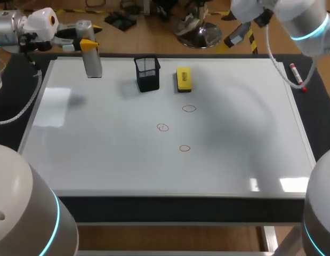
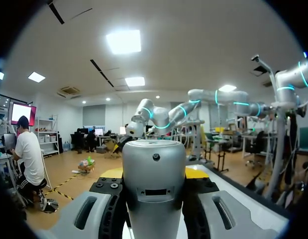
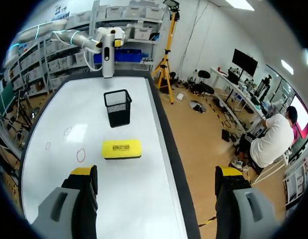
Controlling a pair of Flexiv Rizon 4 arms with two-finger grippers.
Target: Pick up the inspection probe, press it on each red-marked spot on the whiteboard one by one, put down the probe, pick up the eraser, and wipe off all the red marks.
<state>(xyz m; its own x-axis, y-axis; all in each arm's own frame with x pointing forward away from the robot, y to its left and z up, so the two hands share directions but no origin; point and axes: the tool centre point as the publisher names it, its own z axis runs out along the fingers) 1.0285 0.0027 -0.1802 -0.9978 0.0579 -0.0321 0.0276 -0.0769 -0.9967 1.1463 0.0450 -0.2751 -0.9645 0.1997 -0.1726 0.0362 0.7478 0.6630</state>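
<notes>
Head view, cup (image 1: pixel 147 74) beside eraser (image 1: pixel 183 79), probe (image 1: pixel 93 65) gripped

Head view high over whiteboard (image 1: pixel 101 154); right wrist low, same board.

Silver probe (image 1: pixel 93 64) held upright; yellow eraser (image 1: pixel 183 79) flat

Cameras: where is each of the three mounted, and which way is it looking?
Head view: above and behind the robot, looking down on the whiteboard; left arm and right arm at its sides.
Left wrist view: on the left wrist, facing level into the room; left gripper, shut on the probe, fills the foreground.
Right wrist view: on the right wrist, looking along the board toward the left arm; open right gripper shows.
Shared: head and right wrist views both show eraser, basket and red circles.
</notes>
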